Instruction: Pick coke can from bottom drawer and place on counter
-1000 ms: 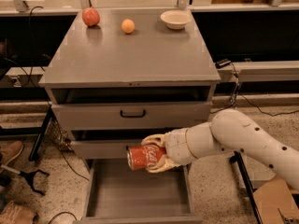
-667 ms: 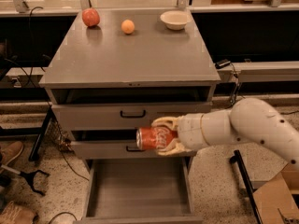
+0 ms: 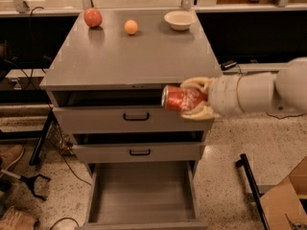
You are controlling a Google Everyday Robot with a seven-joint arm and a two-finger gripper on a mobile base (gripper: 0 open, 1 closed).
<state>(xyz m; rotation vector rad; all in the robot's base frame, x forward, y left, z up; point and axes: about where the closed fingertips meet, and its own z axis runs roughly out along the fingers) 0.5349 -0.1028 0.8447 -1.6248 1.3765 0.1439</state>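
Note:
My gripper (image 3: 194, 98) is shut on the coke can (image 3: 181, 98), a red can with white lettering, held on its side with its silvery end pointing left. It hangs in front of the top drawer at the cabinet's right front corner, just below the edge of the counter (image 3: 129, 56). The bottom drawer (image 3: 141, 193) is pulled open below, its grey floor bare. My white arm (image 3: 259, 92) reaches in from the right.
On the counter's far edge sit a red apple (image 3: 93, 17), a small orange fruit (image 3: 131, 27) and a pale bowl (image 3: 179, 19). Two upper drawers with black handles (image 3: 136, 116) stand slightly ajar. A cardboard box (image 3: 283, 202) lies on the floor at right.
The gripper has lifted the can from just above the bottom drawer up to the top drawer's height, moving right and upward. The arm has risen with it.

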